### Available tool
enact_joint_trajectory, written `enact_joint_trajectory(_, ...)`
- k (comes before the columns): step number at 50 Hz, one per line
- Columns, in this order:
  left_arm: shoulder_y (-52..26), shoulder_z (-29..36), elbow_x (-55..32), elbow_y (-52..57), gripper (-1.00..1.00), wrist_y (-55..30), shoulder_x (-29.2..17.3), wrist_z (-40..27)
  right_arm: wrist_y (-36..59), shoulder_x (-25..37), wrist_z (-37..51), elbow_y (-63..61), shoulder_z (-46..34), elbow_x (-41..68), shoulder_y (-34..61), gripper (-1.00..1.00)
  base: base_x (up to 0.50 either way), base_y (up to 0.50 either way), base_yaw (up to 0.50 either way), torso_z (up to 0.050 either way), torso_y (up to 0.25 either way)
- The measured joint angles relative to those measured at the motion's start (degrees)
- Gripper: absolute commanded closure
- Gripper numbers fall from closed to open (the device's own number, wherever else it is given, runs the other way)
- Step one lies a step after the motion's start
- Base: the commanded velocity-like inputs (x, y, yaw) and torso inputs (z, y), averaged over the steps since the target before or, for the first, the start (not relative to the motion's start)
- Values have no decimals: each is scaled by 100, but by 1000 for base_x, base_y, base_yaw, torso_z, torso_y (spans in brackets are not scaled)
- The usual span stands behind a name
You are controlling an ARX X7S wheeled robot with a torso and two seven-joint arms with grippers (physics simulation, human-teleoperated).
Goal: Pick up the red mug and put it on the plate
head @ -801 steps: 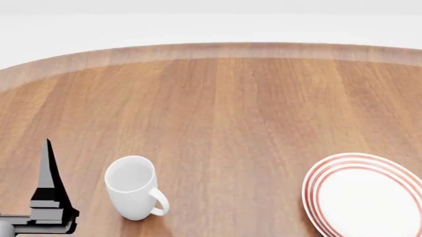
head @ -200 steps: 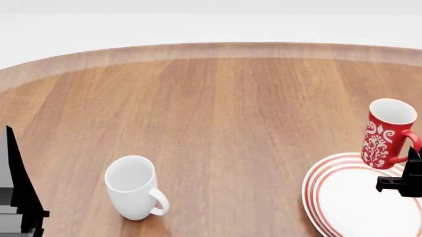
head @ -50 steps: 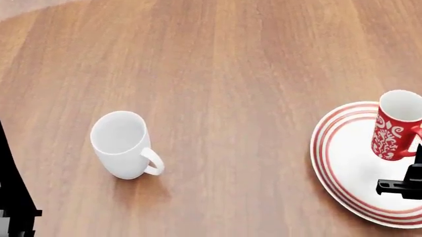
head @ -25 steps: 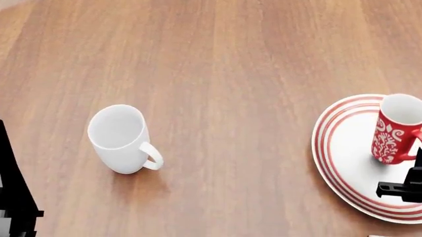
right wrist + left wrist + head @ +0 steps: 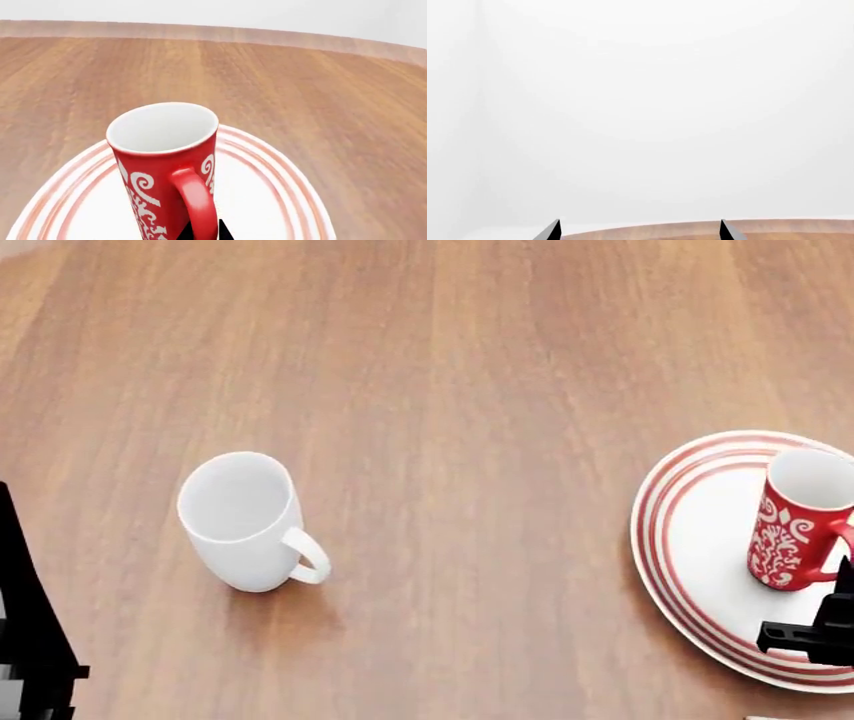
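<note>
Nearest, at the desk's near right corner: right claw (image 5: 817, 625) low by the red loop handle (image 5: 193, 200), seemingly pinched on it, though contact at the tips is mostly hidden. Just beyond, red mug (image 5: 799, 522) upright on the plate (image 5: 694, 570), over its white centre; base apparently seated, not certain. Transport judged done; left to do: let go and back away. Left claw (image 5: 639, 231) spread, empty, at the near left edge. Further in, plain white mug (image 5: 243, 522), well apart, untouched.
</note>
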Motion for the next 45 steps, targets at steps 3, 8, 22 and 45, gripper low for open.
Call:
enact_joint_trajectory(3,-7,3,-1,-5,-100,1,-1,-2,5,-4,0,0,16,5,-7,100,0,0,0,0,0)
enact_joint_trajectory(8,-21,8,-6,-11,-100,-1,-2,-5,7,-9,-3,-1,39,15,-13,100,0,0,0,0,0)
enact_joint_trajectory(22,-64,20,-25,-5,-100,-23,-11,-18,-6,-12,43,-17,-3,-6,-38,-100,0,0,0,0,0)
enact_joint_trajectory(45,-128,26,-73,63,-100,-95,-38,-60,5,2,71,-2,-178,-16,-118,-100,0,0,0,0,0)
